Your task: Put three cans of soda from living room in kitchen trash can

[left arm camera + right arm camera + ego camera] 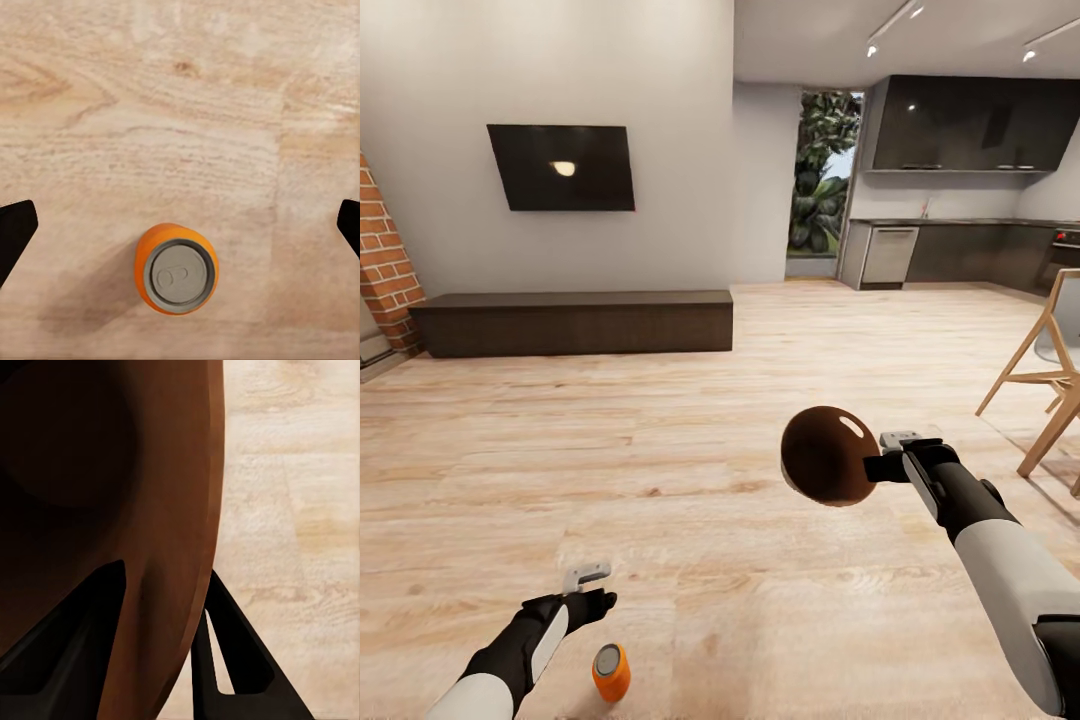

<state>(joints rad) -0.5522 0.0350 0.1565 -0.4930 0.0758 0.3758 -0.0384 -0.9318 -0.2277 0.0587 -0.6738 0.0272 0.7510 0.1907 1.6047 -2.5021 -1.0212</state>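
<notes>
An orange can of soda [611, 672] stands upright on the light wood floor, its grey top [178, 277] facing the left wrist camera. My left gripper [592, 592] hovers just above and beside it, open, with its dark fingertips [16, 229] wide apart at the edges of the left wrist view and the can below the gap between them. My right gripper [876, 467] is shut on the rim of the tash can [825, 456], held in the air with its glossy copper-brown inside [97, 480] facing me. One finger [240, 656] is outside the wall, the other inside.
A long dark low bench [575, 321] runs along the far wall under a black TV [563, 167]. The red brick chimney [384, 262] is at the far left. Wooden chair legs [1040, 385] stand at the right. The kitchen's grey cabinets [965, 252] lie beyond, back right.
</notes>
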